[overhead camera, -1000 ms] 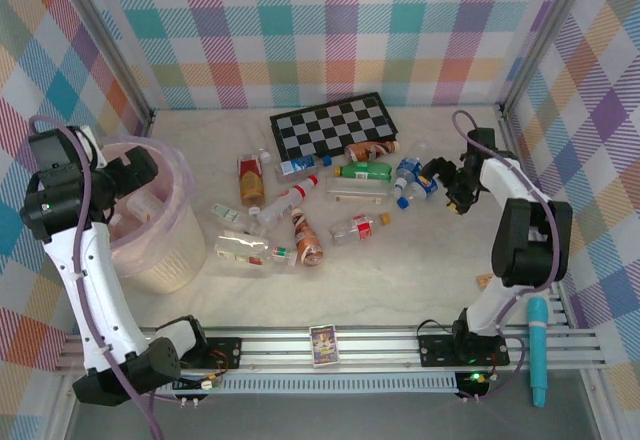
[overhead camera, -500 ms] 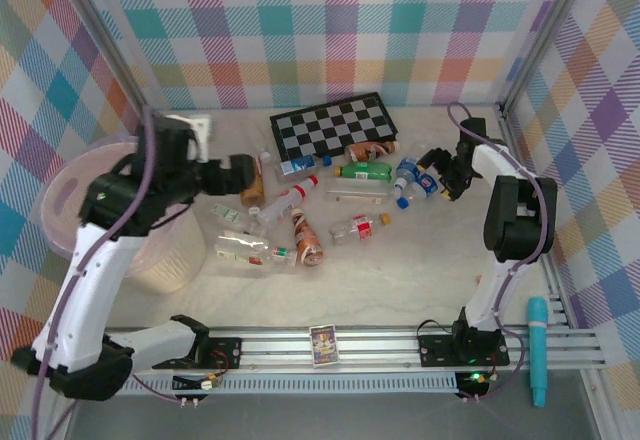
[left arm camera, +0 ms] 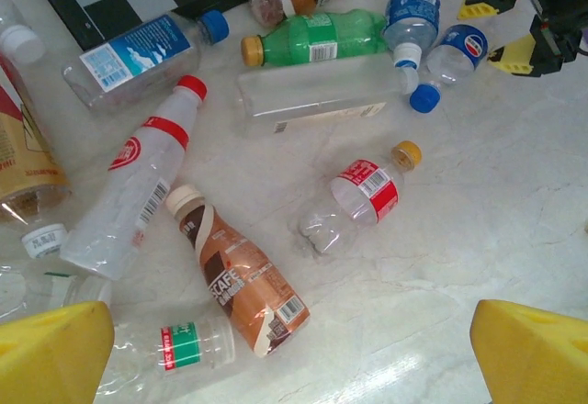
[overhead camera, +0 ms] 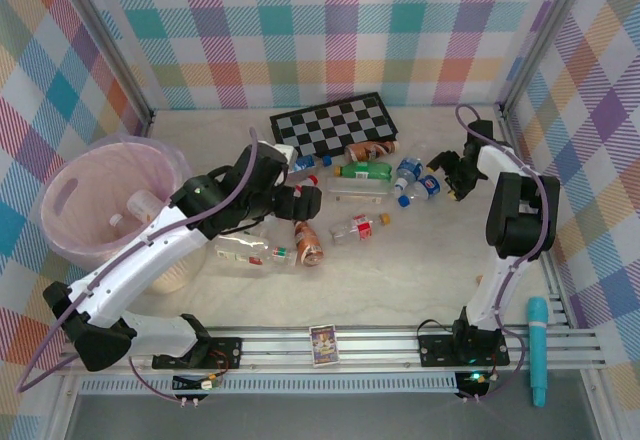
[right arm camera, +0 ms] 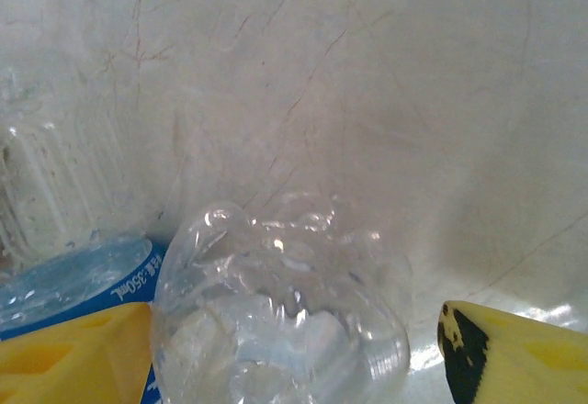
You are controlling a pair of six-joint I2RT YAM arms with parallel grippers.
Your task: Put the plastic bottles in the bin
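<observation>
Plastic bottles (left arm camera: 243, 280), at least twelve, scattered flat across the middle of the counter (left arm camera: 478, 239): two brown, one green, three blue-labelled, the rest clear or pale. One bin (overhead camera: 100, 148) at 9 o'clock of the pile, at least one clear bottle inside. One checkerboard (overhead camera: 335, 125) at 12 o'clock. Left gripper (left arm camera: 294, 349) spread wide above the pile, holding nothing. Right gripper (right arm camera: 294, 353) at 3 o'clock, jaws apart either side of one clear bottle (right arm camera: 276, 321), a gap showing at one pad.

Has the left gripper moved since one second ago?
Yes. The left gripper has swung right, from above the bin to the bottles lying in front of the checkerboard.
</observation>
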